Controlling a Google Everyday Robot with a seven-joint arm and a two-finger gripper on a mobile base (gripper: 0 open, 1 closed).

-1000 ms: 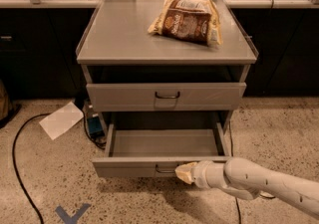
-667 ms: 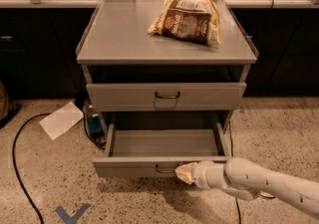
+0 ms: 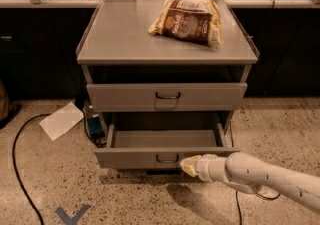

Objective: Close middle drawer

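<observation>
The middle drawer (image 3: 131, 159) stood pulled out from the cabinet, its shallow grey tray open to view and nothing visible inside. Its low front panel lay right at the tip of the tool (image 3: 189, 165), which met the panel just right of the small dark wire handle (image 3: 167, 159). The tool was pressed together. The white arm (image 3: 265, 176) ran back from the tool toward the lower right.

Above the tool, a taller drawer front (image 3: 210, 96) sat flush in the cabinet. Higher up, the grey counter (image 3: 125, 39) carried a brown and yellow snack bag (image 3: 186, 20), lying flat above the tool and toward the far side. Well to the tool's left, a white sheet of paper (image 3: 61, 120) lay on the speckled floor, with a black cable (image 3: 16, 154) curving past it. A blue tape mark (image 3: 72, 215) sat below and left of the tool.
</observation>
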